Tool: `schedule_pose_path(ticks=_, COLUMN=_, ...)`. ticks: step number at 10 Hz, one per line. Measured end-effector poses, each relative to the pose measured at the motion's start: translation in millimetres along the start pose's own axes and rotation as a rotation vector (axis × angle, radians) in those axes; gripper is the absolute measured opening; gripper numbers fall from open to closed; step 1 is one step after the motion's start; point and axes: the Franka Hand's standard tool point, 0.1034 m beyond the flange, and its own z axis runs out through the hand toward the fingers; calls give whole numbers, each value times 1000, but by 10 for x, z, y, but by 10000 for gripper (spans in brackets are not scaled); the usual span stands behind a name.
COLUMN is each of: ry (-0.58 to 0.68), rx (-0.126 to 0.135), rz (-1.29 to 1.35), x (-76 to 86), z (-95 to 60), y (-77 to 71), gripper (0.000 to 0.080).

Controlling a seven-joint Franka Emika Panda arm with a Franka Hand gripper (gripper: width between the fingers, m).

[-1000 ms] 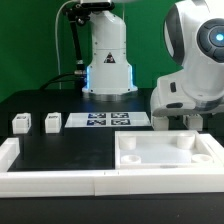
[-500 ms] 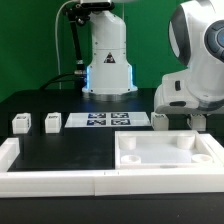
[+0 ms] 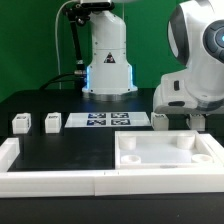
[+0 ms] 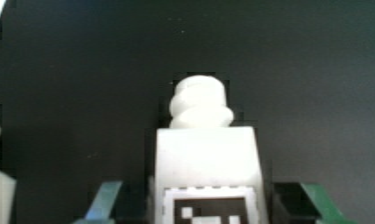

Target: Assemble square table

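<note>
One leg block (image 4: 210, 150), claw (image 4: 214, 202) astride, unmoved

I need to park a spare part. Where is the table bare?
Bare black table is bordered by two leg blocks and the marker board behind, the front rail, and the square table slab. Crowded at the exterior view's right: slab, third leg block, arm.

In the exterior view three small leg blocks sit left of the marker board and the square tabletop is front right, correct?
Not quite. The exterior view shows two there, not three: the outer leg block and the inner leg block, left of the marker board. The square tabletop is front right, as said.
</note>
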Motion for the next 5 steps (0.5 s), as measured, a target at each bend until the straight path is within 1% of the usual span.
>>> schedule_pose_path(ticks=1, ry=10, rx=8, rz=12, x=16, z=-64, y=59, gripper=288)
schedule_pose_path(ticks=2, ry=9, rx=15, rz=12, x=-2, z=-134, y=103, gripper=288)
schedule_pose_path(ticks=4, ry=13, rx=33, rz=23, x=-117, z=-389, y=220, gripper=290)
schedule_pose_path(ticks=5, ry=31, rx=35, rz=23, x=-154, z=-449, y=225, gripper=290)
